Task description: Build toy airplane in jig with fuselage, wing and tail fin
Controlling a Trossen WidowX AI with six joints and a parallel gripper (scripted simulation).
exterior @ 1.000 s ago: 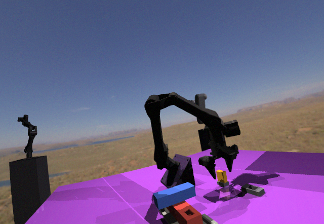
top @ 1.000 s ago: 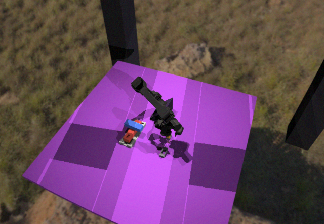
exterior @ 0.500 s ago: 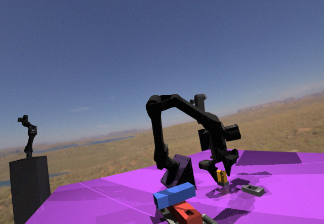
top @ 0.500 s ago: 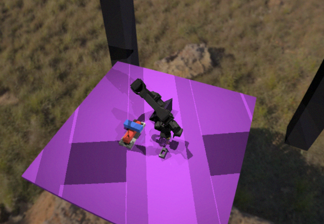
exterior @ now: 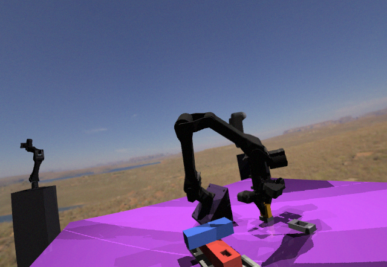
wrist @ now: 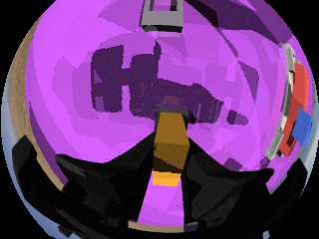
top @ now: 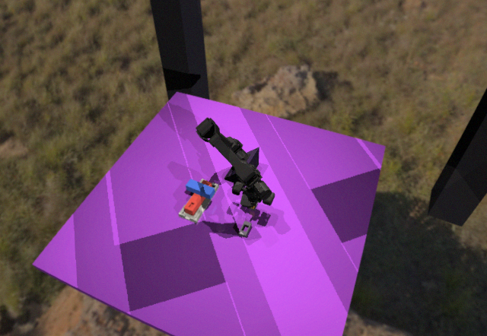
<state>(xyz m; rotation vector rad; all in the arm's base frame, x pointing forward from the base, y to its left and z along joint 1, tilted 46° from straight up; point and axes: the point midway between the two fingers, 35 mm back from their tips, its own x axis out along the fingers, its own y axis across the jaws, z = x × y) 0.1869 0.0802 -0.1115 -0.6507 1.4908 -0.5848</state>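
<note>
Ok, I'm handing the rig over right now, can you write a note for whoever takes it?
Gripper: jaws shut on the yellow fin, low at its grey holder.
Fuselage: in the jig, looks flat.
Wing: across the fuselage, looks seated; its tab is hidden.
Open grey frame: on the table beyond the fin.
Left: fit the fin into the open tail socket, let go, move clear.
</note>
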